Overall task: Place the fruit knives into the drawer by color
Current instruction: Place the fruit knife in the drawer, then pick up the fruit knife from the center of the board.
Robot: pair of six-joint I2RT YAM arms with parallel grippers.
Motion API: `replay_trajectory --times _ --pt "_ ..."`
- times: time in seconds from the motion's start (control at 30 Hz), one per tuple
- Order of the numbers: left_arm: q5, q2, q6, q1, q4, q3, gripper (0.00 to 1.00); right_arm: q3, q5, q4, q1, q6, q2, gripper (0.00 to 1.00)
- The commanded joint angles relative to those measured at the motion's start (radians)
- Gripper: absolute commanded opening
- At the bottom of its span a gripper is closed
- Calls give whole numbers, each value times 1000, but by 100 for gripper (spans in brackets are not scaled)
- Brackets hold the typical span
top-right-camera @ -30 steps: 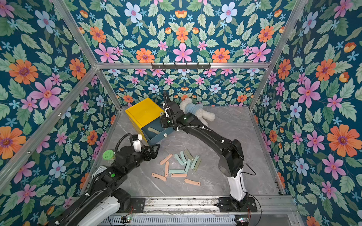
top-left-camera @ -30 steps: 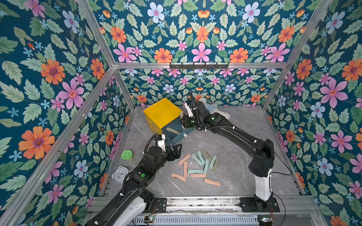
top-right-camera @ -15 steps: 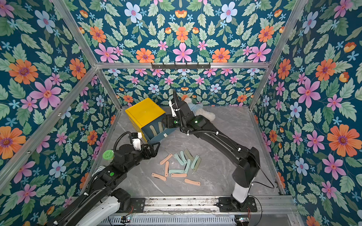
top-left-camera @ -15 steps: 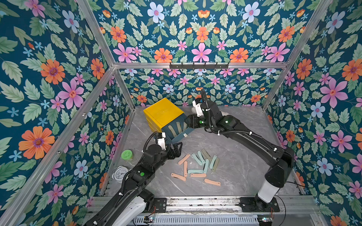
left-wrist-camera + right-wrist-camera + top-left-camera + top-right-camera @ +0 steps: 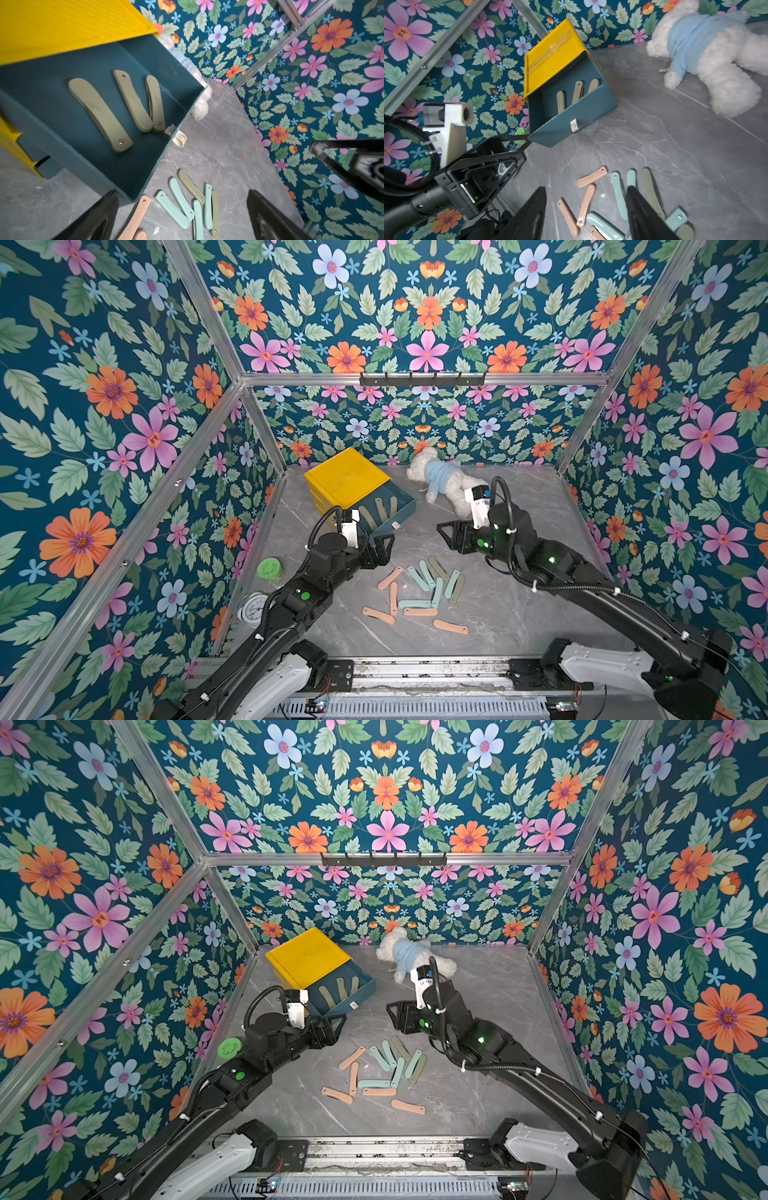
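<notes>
The blue drawer [image 5: 403, 506] stands pulled out of the yellow cabinet [image 5: 345, 477]. Three olive fruit knives [image 5: 133, 101] lie on its floor. Several more fruit knives [image 5: 414, 604] in pink, teal and olive lie loose on the grey table, in front of the drawer. My left gripper [image 5: 384, 549] hovers open at the drawer's front corner, with nothing between its fingers. Right of the drawer, my right gripper [image 5: 446, 537] hangs open and empty behind the pile. Through the right wrist view, pink knives [image 5: 591, 176] show between its fingers [image 5: 639, 209].
A white plush bear [image 5: 444, 481] in a blue shirt lies at the back, just behind my right wrist. A green-lidded jar [image 5: 269, 568] and a small clock [image 5: 253, 605] stand by the left wall. Flowered walls close in three sides.
My right gripper has drawn back from over the drawer, to the right and toward the front, and its jaws have widened. The left arm has hardly moved.
</notes>
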Motion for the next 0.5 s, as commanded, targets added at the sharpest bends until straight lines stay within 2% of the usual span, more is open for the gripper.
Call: replay_trajectory --times 0.0,0.07,0.13,0.3,0.47 --pt "-18 47 46 -85 45 46 98 -99 99 -21 0 65 -99 64" --pt "-113 98 74 -200 40 85 98 -166 137 -49 -1 94 -167 64" --pt "-159 166 90 -287 41 129 99 -230 156 -74 -3 115 -229 64" --pt "-135 338 69 -372 108 177 97 -328 216 -186 -5 165 -321 64" --pt "-97 515 40 -404 175 202 92 -425 244 -220 -6 209 -418 64"
